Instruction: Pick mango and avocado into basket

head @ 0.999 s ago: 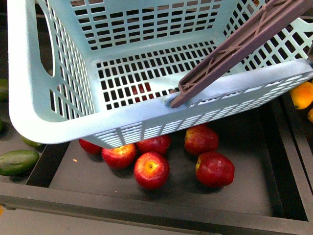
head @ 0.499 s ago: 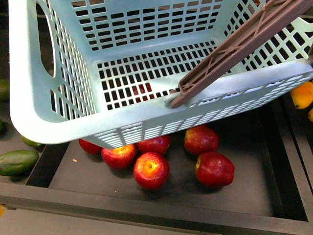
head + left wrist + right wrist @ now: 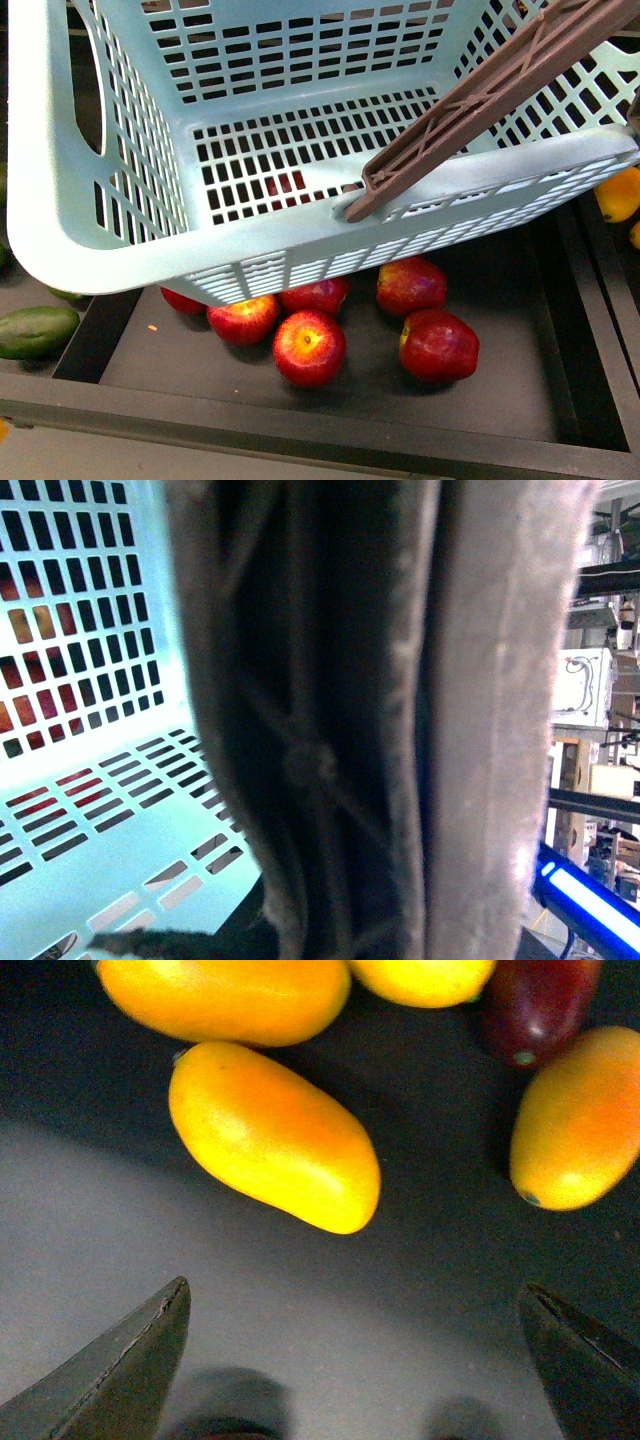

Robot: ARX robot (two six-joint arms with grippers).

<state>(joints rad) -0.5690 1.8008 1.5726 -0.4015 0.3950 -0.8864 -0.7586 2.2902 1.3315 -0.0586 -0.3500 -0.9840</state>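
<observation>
At the far left a green fruit, likely the avocado, is seen. The empty basket is held tilted above red apples by its brown handle; the left claw's grip cannot be told. The right gripper is spread wide before a mango. The mango pick is judged in hand: advance and closure are called for.

We see the teal slotted basket tilted across the upper part of the frame, its brown handle slanting from upper right to centre. The green avocado lies at lower left. The oblong yellow, orange-blushed mango lies on its side.
</observation>
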